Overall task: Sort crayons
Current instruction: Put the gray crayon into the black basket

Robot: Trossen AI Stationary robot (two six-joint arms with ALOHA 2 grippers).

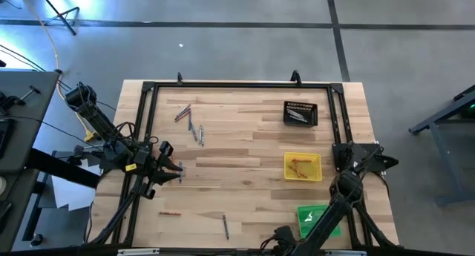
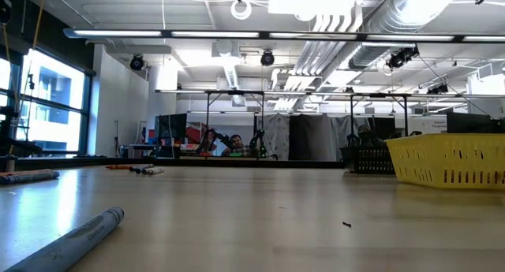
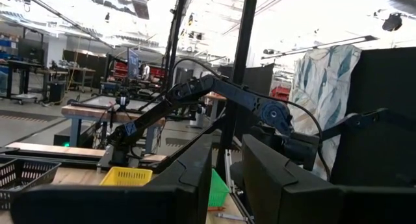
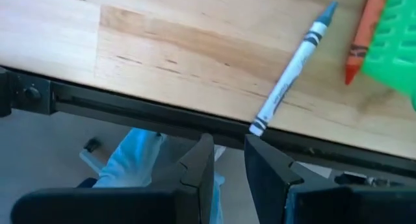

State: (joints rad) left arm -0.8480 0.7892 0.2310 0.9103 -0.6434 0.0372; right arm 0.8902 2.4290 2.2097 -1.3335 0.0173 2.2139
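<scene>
- The right tool [image 4: 224, 143] hangs over the near edge of the surface [image 1: 245, 148]. Its fingers are slightly parted, with nothing between them.
- The left tool [image 1: 172, 171] is held high at the left side of the surface. Its fingers are also a little apart and empty, and it points across towards the right arm.
- Loose crayons are still out:
  - a mixed cluster [image 1: 190, 122] lies towards the far left;
  - an orange-red crayon [image 1: 169, 213] and a grey crayon [image 1: 225, 225] lie near the front edge;
  - a second grey crayon [image 4: 292, 71] and an orange crayon [image 4: 361, 39] lie just beside the green tray [image 4: 393, 42].
- Some are already sorted: orange-red sticks lie in the yellow tray [image 1: 289, 158] and silvery ones in the black tray [image 1: 286, 107].
- The likely step is a pick by the right tool of the grey crayon in front of it.
  - To do it well, the fingers should spread wider and turn to straddle the stick across its length.
  - They should come down at its middle, since a grip near one end would let it pivot.
  - The crayon lies close to the surface edge, so a nudge could roll it off.
  - Going by the sorted trays, it belongs in the black tray.
- The right arm covers part of the green tray in the high view, so I cannot tell what it holds.
- A small mark just beside the left tool may be another crayon, but it is too small to tell.
- The low view shows neither tool.
</scene>
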